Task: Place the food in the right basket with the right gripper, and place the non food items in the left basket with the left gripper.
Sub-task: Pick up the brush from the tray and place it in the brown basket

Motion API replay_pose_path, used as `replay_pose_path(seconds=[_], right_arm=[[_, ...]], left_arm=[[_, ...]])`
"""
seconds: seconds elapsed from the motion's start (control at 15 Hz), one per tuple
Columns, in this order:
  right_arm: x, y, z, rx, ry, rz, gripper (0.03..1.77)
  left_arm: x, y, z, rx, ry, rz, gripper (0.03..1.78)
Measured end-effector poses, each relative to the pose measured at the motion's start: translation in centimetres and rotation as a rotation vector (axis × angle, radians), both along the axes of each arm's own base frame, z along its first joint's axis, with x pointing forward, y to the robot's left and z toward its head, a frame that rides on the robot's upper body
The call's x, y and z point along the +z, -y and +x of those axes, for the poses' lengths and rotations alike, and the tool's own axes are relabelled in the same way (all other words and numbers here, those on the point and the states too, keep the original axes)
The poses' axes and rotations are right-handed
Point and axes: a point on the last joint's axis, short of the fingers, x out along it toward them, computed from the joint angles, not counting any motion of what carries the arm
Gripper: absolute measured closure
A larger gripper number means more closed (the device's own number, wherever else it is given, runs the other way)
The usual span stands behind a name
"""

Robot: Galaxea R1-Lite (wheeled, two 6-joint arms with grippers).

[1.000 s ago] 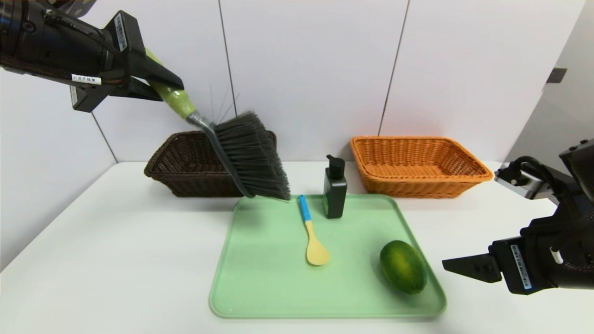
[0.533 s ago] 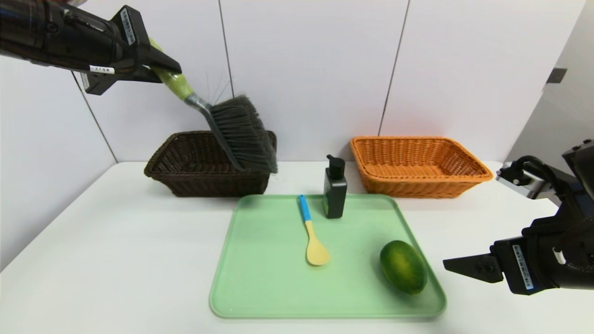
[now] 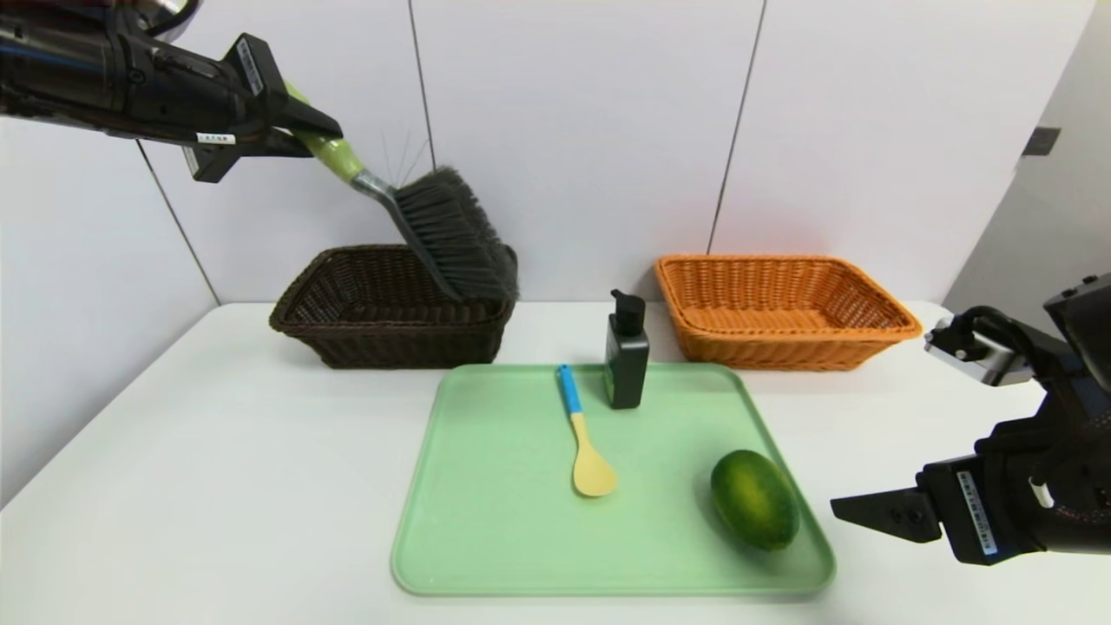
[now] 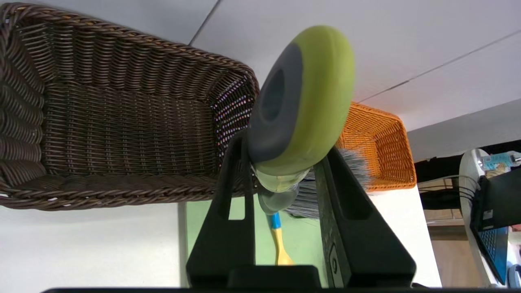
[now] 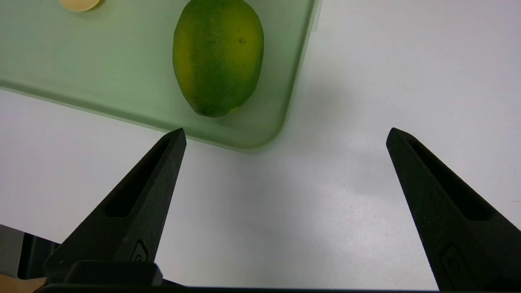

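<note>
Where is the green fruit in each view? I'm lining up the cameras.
Head view: fruit at the tray's near right corner.
Left wrist view: not in it.
Right wrist view: fruit at the top, beyond the open jaws.
Shared landmark: the tray.

Head cam looks down frontally; wrist cams close, all sharing tray (image 3: 486,555)

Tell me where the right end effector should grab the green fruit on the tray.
Grip the green fruit across its narrow middle, coming down from above. It lies flat on the green tray near the right rim, long axis running front to back, so the open right end effector probably spans its short width best.
</note>
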Motion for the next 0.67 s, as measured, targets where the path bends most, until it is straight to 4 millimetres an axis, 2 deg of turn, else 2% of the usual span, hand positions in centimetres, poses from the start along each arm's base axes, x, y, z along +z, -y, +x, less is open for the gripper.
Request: replay_pose_path(seconds=[0.47,0.67], right_arm=[[-0.1,0.0,0.0,0.0,-0.002,-0.002,0.1],[-0.1,0.0,0.0,0.0,-0.002,-0.002,0.1]], left_arm=[[-3.0,-2.6,4.8,0.075,-0.026,-0.029,1.36],[-4.7,-3.1,6.4,0.084,-0.066,-0.04,1.36]])
